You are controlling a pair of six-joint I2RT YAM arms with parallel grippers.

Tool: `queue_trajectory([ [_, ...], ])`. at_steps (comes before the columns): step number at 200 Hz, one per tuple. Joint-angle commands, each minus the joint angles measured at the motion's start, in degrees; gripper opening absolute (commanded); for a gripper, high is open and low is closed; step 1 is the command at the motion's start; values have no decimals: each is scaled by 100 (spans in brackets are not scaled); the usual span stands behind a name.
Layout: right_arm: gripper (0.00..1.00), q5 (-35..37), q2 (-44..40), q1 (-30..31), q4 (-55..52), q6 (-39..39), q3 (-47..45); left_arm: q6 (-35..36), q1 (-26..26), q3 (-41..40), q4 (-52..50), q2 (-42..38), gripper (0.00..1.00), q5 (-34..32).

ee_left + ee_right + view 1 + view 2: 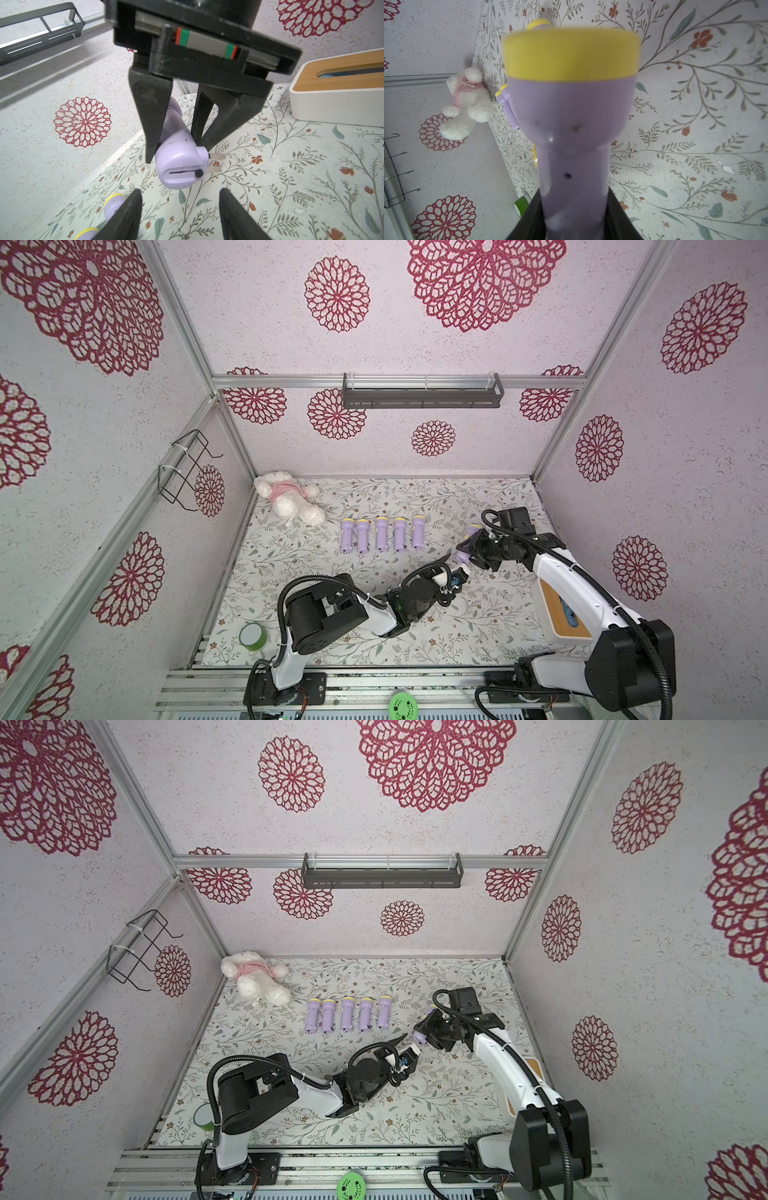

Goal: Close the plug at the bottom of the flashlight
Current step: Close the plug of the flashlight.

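right gripper (174,151) clamped on purple flashlight (178,164); held in air above right half of desk (478,614), yellow head tilted toward back edge; plug (216,159) prongs stick out sideways from bottom end, not folded in; left gripper (180,199) part open, empty, just beside that bottom end, not touching; row of flashlights (380,536), five, lies mid-desk

1. Identify the left arm (378,618) and right arm (573,585) by their white link shells and black joint housings.
2. Note a black corrugated conduit (286,593) routed along each arm.
3. Check each black base plate (313,684); its screws are visible.
4. Find the green light (399,606) on the left arm's wrist.
5. On the right gripper (174,151), observe black tapered fingers (151,108) on a silver rail (205,43) with green-and-red end caps.
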Motion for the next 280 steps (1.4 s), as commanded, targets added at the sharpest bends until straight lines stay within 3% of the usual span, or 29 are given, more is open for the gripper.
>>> queue_trajectory([
  [1, 0, -92, -249, 26, 128, 16, 16, 127, 61, -28, 246, -105, 61, -44],
  [280, 0, -261, -212, 30, 428, 24, -225, 38, 15, 96, 112, -143, 56, 162],
])
